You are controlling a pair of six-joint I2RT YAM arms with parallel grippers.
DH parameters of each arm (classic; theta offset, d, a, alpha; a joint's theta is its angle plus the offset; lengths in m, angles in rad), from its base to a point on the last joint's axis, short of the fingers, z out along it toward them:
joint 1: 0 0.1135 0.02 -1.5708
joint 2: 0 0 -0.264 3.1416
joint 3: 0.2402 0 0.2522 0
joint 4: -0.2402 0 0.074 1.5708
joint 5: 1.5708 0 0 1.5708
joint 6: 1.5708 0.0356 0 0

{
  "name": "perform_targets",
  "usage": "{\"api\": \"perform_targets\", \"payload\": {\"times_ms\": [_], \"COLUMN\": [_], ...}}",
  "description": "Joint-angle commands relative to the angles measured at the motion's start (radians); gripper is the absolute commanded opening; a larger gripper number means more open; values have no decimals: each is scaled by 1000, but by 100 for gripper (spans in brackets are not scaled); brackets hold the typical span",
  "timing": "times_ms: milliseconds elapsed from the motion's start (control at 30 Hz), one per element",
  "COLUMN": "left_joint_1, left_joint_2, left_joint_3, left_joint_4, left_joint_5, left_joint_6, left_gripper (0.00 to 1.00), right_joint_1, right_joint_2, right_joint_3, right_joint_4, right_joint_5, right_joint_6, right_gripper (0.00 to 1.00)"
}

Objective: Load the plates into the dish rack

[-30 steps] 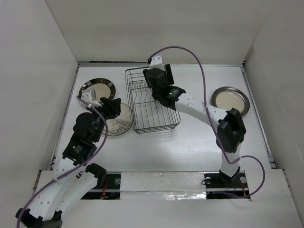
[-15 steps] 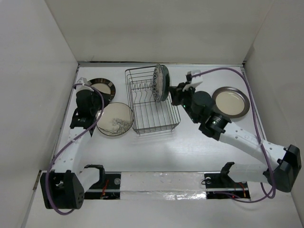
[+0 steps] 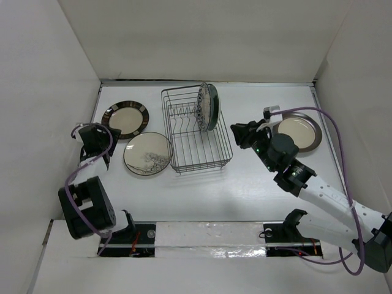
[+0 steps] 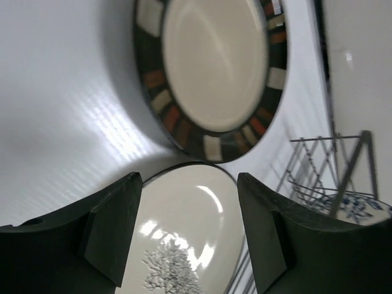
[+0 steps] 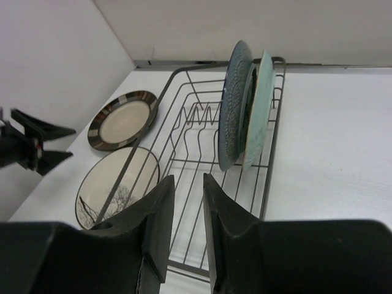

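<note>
**A:** The rectangular dark grey wire dish rack is sitting mid-table, with the round blue-floral white plate and the pale green plate standing upright side by side at its far end.

**B:** The right gripper is facing it from the right, jaws barely parted and carrying nothing.

**A:** The left gripper is gaping wide and empty, pointing at the dark-rimmed cream plate and the tree-patterned cream plate.

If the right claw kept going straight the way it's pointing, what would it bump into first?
Most likely the dish rack: its wires fill the view straight ahead of the right claw. The two plates standing in it sit off to the side, though depth is hard to judge.
</note>
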State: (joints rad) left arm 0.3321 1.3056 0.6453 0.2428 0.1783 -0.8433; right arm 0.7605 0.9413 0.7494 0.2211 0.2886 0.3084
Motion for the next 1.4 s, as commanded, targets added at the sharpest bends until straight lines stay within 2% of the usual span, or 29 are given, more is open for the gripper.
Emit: {"api": "perform_targets", "payload": {"times_ms": [0,233,433,600,833,900,967,1033,1133,1167,1200,1367], "left_joint_1": [15,15,15,15,15,15,15,15,15,15,15,24], "left_joint_2": [64,237,388,445,503,506,508,512,509,508,505,471], "left_joint_3": [10,54,105,148,227,225,212,209,177,160,146,71], "left_joint_4": [69,104,168,210,176,202,240,256,314,385,413,574], "left_joint_5": [9,-51,-23,-19,-11,-31,-39,-42,-43,-39,-40,-22], "left_joint_6": [-17,-51,-91,-102,-112,-129,-157,-166,-184,-200,-206,-226], "left_gripper": [60,57,55,53,49,44,31,26,12,4,0,0], "right_joint_1": [-48,-116,-139,-159,-168,-177,-178,-187,-187,-187,-187,-167], "right_joint_2": [-32,-30,-22,-19,-22,-41,-56,-71,-84,-85,-87,-67], "right_joint_3": [-15,-36,-41,-45,-44,-41,-45,-47,-45,-45,-45,-39], "right_joint_4": [69,80,86,83,67,51,47,43,35,35,35,40], "right_joint_5": [-80,-178,-198,-193,-175,-149,-138,-140,-141,-141,-143,-150], "right_joint_6": [29,69,78,78,71,64,60,63,63,63,63,63], "right_gripper": [32,32,32,32,32,32,32,32,27,27,27,26]}}
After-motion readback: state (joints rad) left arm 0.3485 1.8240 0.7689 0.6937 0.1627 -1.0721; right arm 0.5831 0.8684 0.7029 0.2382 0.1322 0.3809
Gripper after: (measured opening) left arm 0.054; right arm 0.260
